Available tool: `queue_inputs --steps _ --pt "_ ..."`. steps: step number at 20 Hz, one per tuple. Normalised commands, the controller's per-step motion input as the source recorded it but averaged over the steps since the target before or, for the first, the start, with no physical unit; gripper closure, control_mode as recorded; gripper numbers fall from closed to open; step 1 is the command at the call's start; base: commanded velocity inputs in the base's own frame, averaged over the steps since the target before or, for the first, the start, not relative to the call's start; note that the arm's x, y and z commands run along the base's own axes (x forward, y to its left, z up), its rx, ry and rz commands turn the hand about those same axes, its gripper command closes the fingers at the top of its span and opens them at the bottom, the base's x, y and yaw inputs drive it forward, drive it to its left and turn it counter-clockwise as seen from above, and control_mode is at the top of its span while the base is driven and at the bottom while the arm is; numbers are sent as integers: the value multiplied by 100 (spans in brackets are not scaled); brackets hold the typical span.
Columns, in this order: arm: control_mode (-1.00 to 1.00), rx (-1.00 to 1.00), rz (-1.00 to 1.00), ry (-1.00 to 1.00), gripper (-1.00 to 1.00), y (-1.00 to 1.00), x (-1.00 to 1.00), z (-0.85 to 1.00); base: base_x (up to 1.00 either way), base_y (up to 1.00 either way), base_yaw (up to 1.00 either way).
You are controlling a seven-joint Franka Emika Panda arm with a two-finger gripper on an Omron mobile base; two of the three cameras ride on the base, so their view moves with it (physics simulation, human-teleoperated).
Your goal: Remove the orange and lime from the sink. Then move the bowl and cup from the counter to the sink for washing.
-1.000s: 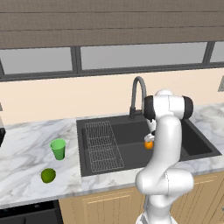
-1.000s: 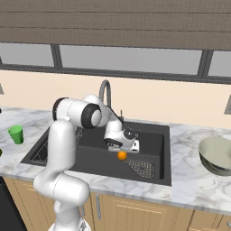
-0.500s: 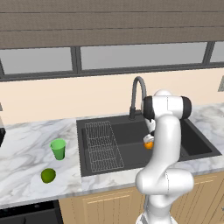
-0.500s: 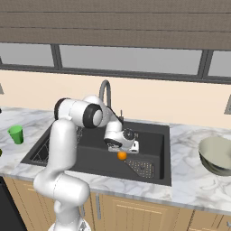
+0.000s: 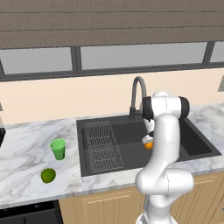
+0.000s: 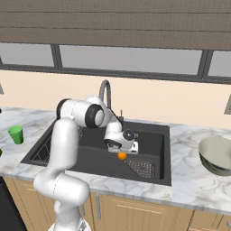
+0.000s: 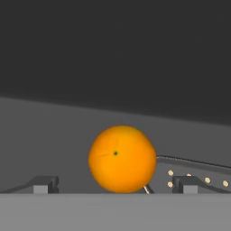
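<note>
Orange (image 7: 122, 159) is sitting on the floor of the sink (image 6: 153, 135), right by the squarish perforated drain (image 6: 142, 168) panel; from the hand view it's dead centre between the two dark fingertips (image 7: 44, 184), which stand wide apart on either side with clear gaps, so nothing is gripped; gripper (image 6: 122, 150) is spread open and reaching down into the basin just above the fruit, which peeks out under the hand in the right base view; from the left base view you only catch a sliver of orange (image 5: 149, 145) behind the arm.

Lime (image 5: 48, 175) is already out on the counter (image 5: 26, 153), near the front edge, left of the sink; the cup (image 5: 57, 149) stands upright just behind it, a bit closer to the basin, not touching the lime; the bowl (image 6: 217, 155) is on the other side, on the counter to the right of the sink, well apart from everything else.

Wire rack (image 5: 103, 145) lies in the left part of the basin; the curved faucet (image 5: 137, 97) rises from the back rim, right behind the arm's upper link.
</note>
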Motion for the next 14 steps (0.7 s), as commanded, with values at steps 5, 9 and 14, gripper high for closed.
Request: queue_inputs --steps 5,9,14 --pt "-100 0 0 2 -100 1 7 -12 0 0 0" --pt "-100 0 0 2 -100 0 7 -13 0 0 0" --pt "-100 0 0 0 -100 0 9 -11 0 0 0"
